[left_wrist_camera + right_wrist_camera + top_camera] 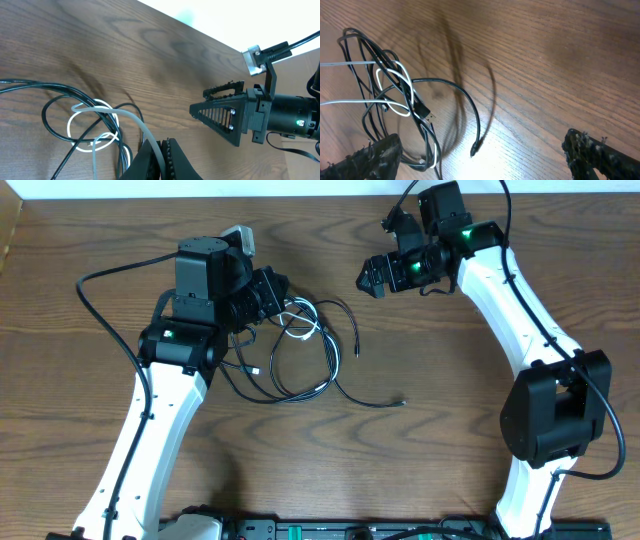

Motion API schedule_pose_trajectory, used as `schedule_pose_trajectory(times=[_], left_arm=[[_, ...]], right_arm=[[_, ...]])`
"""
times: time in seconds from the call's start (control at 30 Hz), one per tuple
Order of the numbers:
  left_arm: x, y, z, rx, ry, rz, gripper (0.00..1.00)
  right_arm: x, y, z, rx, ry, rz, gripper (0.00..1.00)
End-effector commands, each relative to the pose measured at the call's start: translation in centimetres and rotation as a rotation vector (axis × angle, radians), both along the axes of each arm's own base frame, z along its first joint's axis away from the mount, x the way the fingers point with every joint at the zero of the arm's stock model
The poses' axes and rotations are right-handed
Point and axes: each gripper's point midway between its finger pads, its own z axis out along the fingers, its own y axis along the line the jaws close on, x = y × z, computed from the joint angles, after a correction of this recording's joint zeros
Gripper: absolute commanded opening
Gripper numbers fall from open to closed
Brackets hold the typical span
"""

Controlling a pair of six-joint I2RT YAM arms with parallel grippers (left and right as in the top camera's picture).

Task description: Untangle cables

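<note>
Cables (305, 330) on the bench (450, 380) — left hand (278, 292) gripping
It is clamped on the white cable (120, 113) at the black cables' (426, 132) loops; right hand (372, 278) hovers wide open, apart.

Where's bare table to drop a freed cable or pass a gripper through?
Widest bare table: between the black cable's plug end and the right arm. Also the far-left corner, outside the left arm. Crowded: cable tangle at the left gripper, shut on the white cable; open right gripper close by.
</note>
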Motion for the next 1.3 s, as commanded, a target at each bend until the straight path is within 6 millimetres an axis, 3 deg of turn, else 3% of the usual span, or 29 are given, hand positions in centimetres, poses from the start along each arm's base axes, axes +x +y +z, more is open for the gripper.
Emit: schedule_pose_trajectory(times=[0.0, 0.43, 0.6, 0.8, 1.1, 1.27], left_arm=[[0.3, 0.2, 0.3, 0.003, -0.016, 0.008, 0.07], [0.6, 0.2, 0.6, -0.007, -0.029, 0.014, 0.07], [1.4, -0.1, 1.8, -0.067, -0.058, 0.043, 0.07], [0.9, -2.2, 4.9, -0.186, -0.125, -0.061, 0.07], [-1.2, -3.2, 7.4, -0.252, -0.157, -0.141, 0.07], [-1.0, -2.3, 7.7, -0.249, -0.169, -0.116, 0.07]], right_arm=[[-0.4, 0.7, 0.0, -0.003, -0.001, 0.019, 0.99], [-1.3, 2.1, 0.3, 0.059, 0.058, 0.008, 0.99], [-2.9, 4.7, 2.1, 0.202, 0.035, 0.182, 0.93], [-3.6, 7.4, 2.7, 0.224, -0.001, 0.245, 0.89], [-4.8, 10.9, 1.5, 0.174, -0.035, 0.307, 0.77], [-5.5, 11.9, 1.3, 0.171, -0.034, 0.33, 0.74]])
